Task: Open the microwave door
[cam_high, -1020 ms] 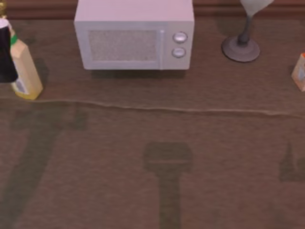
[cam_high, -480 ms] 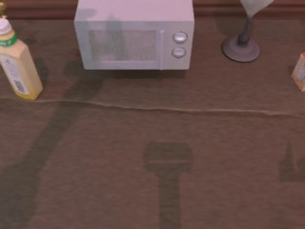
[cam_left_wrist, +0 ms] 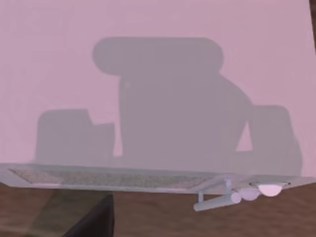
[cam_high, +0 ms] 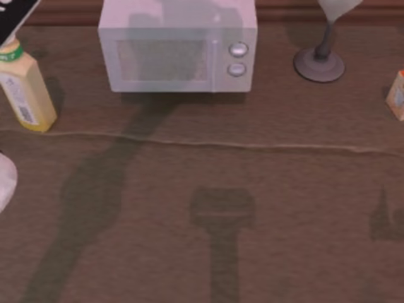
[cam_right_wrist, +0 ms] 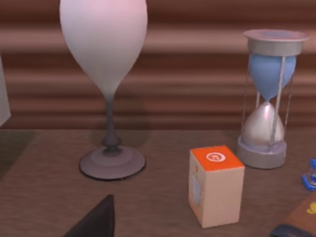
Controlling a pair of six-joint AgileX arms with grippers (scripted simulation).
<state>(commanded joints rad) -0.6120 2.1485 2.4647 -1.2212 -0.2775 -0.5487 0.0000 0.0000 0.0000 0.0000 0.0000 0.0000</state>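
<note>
The white microwave stands at the back centre of the table. Its door, with a grey mesh window, lies flush and shut, left of two silver knobs. A black part of my left arm shows in the top view's back left corner, and its shadow falls across the microwave. The left wrist view looks down on the microwave top, with the door handle and knobs below it and a dark bit of my left gripper clear of the handle. My right gripper is out of the top view.
A yellow bottle stands left of the microwave. To its right are a wine glass and an orange-topped box. The right wrist view also shows the glass, the box and an hourglass.
My left arm has moved: its shadow swept rightwards onto the microwave, and a black part now shows in the back left corner. The door has stayed shut.
</note>
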